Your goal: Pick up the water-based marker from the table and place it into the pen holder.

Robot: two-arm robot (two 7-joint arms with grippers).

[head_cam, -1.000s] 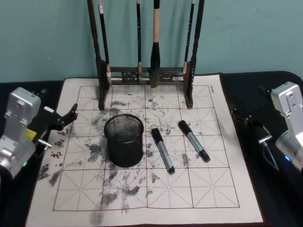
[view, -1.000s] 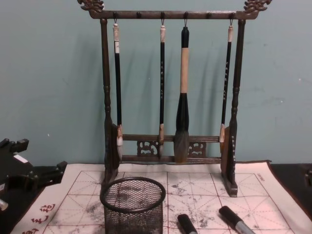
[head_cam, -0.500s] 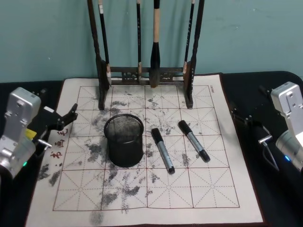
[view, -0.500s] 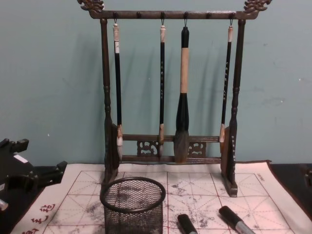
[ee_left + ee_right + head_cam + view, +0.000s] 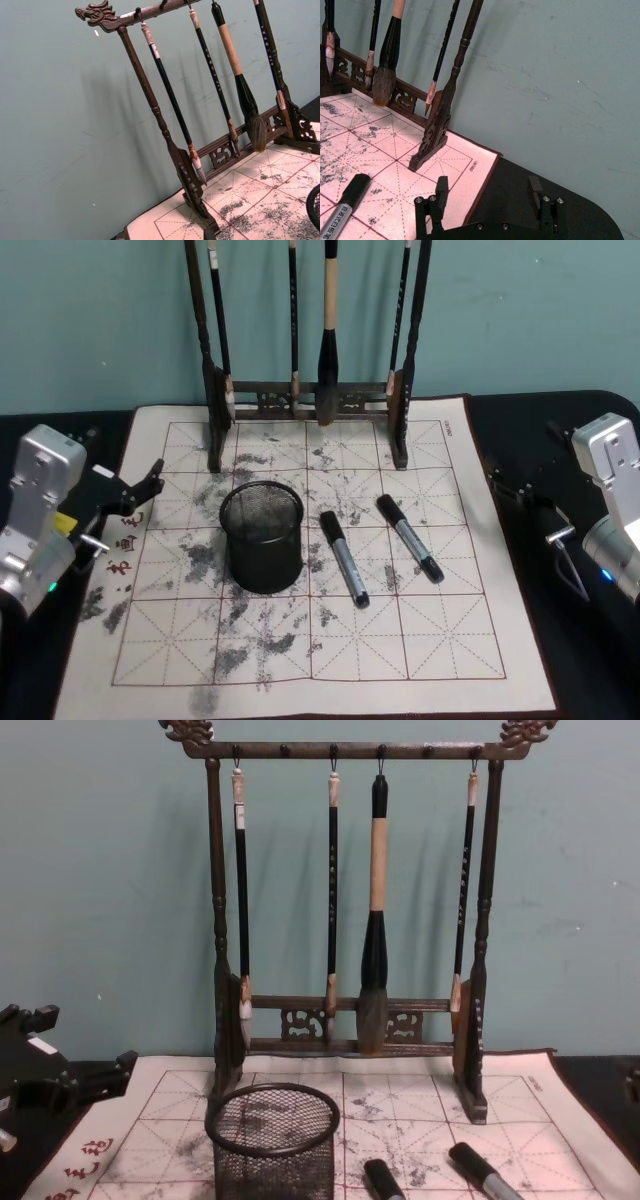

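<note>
Two alike markers with black caps and grey barrels lie on the ink-stained grid mat: one (image 5: 343, 558) just right of the pen holder, the other (image 5: 409, 537) farther right. The pen holder (image 5: 262, 538), a round black mesh cup, stands upright and empty left of centre on the mat; it also shows in the chest view (image 5: 272, 1140). My left gripper (image 5: 124, 460) hovers open at the mat's left edge, well clear of the cup. At the right edge my right gripper (image 5: 522, 458) is open too, its fingers (image 5: 441, 189) wide apart, with one marker (image 5: 342, 207) off to their left.
A tall dark wooden brush rack (image 5: 310, 395) with several hanging brushes stands at the back of the mat, against the teal wall. The mat (image 5: 300, 650) lies on a black table (image 5: 560, 640). The mat's front strip is bare apart from ink stains.
</note>
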